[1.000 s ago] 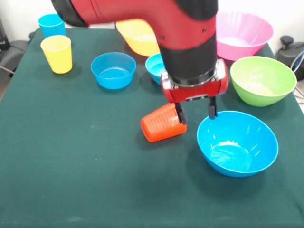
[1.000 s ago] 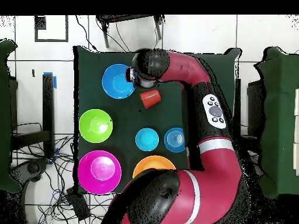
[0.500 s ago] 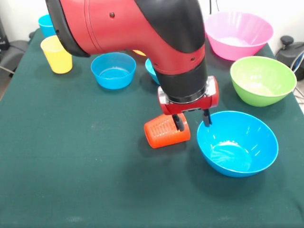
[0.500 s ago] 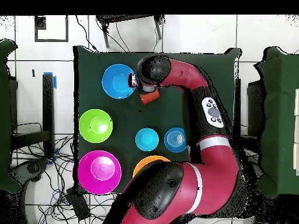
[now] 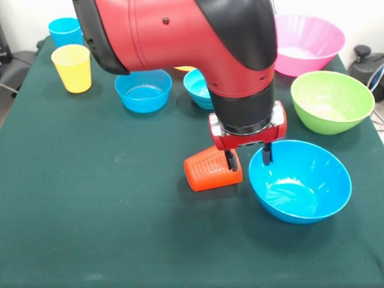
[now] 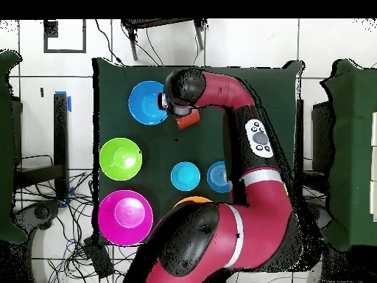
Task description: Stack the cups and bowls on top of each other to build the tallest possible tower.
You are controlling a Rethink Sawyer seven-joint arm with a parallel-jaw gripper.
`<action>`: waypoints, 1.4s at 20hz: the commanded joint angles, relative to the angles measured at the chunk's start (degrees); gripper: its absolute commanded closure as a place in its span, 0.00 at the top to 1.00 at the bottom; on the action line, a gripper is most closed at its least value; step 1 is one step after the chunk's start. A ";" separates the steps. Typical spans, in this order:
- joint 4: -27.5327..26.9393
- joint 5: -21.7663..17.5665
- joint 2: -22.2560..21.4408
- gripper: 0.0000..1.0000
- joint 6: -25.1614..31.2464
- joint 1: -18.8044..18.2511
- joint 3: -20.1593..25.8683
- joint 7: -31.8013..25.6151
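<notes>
On the green worktop (image 5: 90,198), the spread, empty pincer (image 5: 247,157) straddles the toppled orange-red cup (image 5: 211,170) and big blue bowl (image 5: 300,180); closing could pinch the bowl's rim.

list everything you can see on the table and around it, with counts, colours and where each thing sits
ribbed orange-red plastic cup: 1, orange-red, on its side at mid-table, beside the large blue bowl
yellow plastic cup: 1, yellow, upright, far left
sky blue plastic cup: 1, sky blue, far left corner
large blue plastic bowl: 1, blue, near right
green plastic bowl: 1, green, right edge
pink plastic bowl: 1, pink, far right
smaller blue plastic bowls: 2, blue, far middle
yellow-orange plastic bowl: 1, mostly hidden by the arm
green table cover: 1, dark green
red and black arm: 1
end effector: 1, open, straddling the blue bowl's rim
</notes>
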 commanded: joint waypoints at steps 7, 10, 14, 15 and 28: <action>-3.97 -6.20 -0.56 1.00 -1.77 4.44 -2.64 -0.39; -4.84 -5.87 0.85 1.00 -2.44 4.68 -2.59 0.68; -4.83 -5.18 2.06 1.00 -2.98 5.34 -2.97 2.80; -4.13 -4.97 2.18 1.00 -4.03 5.50 -3.15 3.79; -12.78 -1.89 10.80 1.00 -4.26 4.56 -1.24 3.26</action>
